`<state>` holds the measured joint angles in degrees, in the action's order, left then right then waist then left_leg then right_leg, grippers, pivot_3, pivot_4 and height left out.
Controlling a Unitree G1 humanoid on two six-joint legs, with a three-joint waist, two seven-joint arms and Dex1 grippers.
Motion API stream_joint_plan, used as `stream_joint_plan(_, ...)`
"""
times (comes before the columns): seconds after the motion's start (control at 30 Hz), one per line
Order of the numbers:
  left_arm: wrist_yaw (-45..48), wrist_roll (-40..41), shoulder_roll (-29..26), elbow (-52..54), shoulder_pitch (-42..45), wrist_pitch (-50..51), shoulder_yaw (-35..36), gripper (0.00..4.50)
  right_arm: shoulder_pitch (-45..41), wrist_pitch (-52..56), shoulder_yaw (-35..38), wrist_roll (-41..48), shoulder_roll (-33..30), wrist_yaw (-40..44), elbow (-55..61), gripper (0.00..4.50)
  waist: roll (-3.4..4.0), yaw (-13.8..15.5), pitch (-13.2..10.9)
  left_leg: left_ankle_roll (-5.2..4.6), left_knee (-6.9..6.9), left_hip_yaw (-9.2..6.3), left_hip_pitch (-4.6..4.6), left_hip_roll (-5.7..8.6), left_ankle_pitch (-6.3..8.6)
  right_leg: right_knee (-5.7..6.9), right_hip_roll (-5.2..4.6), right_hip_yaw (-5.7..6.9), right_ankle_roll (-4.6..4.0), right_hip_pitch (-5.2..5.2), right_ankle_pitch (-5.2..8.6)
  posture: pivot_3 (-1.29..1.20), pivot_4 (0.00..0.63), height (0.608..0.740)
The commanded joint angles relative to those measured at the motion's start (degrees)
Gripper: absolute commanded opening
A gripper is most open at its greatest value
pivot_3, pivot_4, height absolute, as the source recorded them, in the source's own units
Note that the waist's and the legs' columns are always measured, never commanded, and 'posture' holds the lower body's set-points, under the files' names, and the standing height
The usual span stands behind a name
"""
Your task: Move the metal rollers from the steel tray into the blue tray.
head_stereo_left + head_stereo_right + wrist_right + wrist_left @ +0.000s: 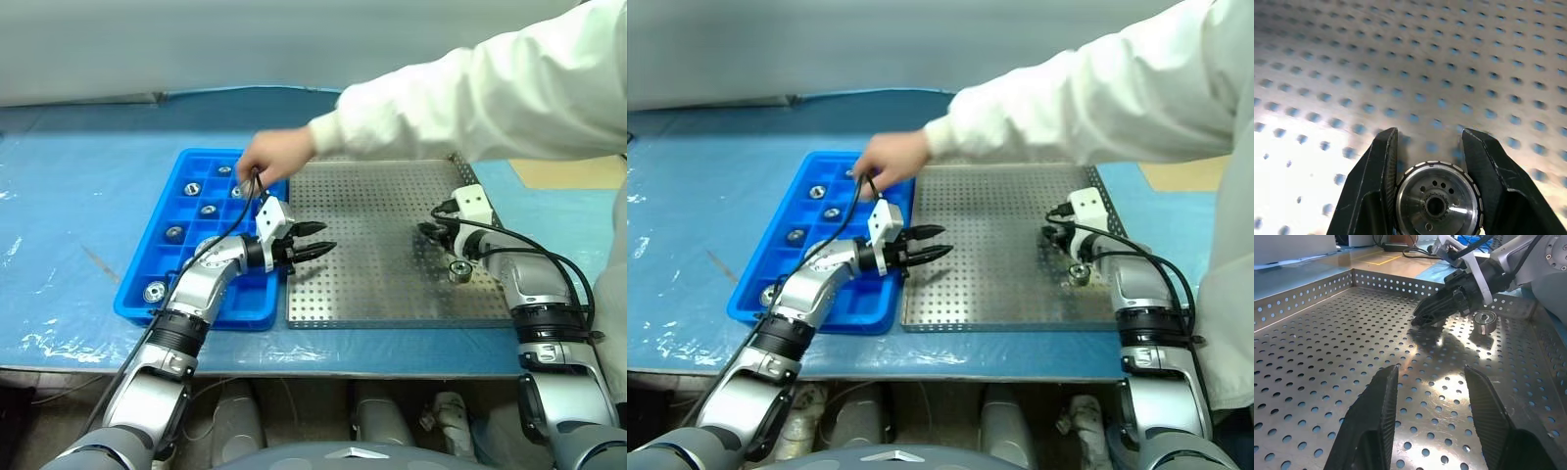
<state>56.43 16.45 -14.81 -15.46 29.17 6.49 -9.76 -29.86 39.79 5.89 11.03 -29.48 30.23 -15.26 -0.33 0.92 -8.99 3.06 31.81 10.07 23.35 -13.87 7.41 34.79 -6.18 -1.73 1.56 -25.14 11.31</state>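
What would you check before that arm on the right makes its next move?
1. Is the right end effector shut on a roller: ok.
2. Grip firm enough to lift: cannot tell.
3. Space over the blue tray free: not ok, a person's hand hovers there.
4. Empty compartments in the blue tray: ok.
5. Is the left end effector open and empty: ok.

The two head cameras look forward and down over the tabletop [59,294], sharing both trays. Each wrist camera sits low and close, facing along its own pincer over the steel tray [1312,347].
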Motion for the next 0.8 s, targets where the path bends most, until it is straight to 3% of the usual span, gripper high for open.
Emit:
stream_joint_plan(0.03,-1.3,-0.4,-1.1,1.3,-0.3,0.0,1.5,2.24,-3.3,-1.5,0.3,4.1,1.3,4.0,6.2,1.69,0.0,0.0,0.0,0.01,-0.04,0.0,0.02,0.0,-0.01,0.0,0.0,0.0,0.0,-0.04,0.0,-0.12,0.15,0.74)
stream_joint_plan(0.33,-5.2,2.0,-5.1,5.0,-1.5,2.6,7.9,2.24,-7.1,-2.4,-6.5,10.8,7.7,15.0,13.8,1.69,-0.04,1.3,0.0,0.06,-0.29,0.0,0.04,-0.01,-0.04,-0.07,0.0,0.07,-0.02,-0.1,0.01,-0.01,0.15,0.74)
stream_joint_plan(0.8,-13.7,4.5,-14.6,22.4,-17.2,8.9,20.4,2.24,-18.6,-11.5,-19.2,8.8,21.4,27.6,-0.5,1.69,-0.1,4.7,-0.1,0.27,-0.77,-0.08,0.22,-0.09,-0.16,-0.09,0.02,0.34,-0.14,-0.38,0.15,0.28,0.15,0.74)
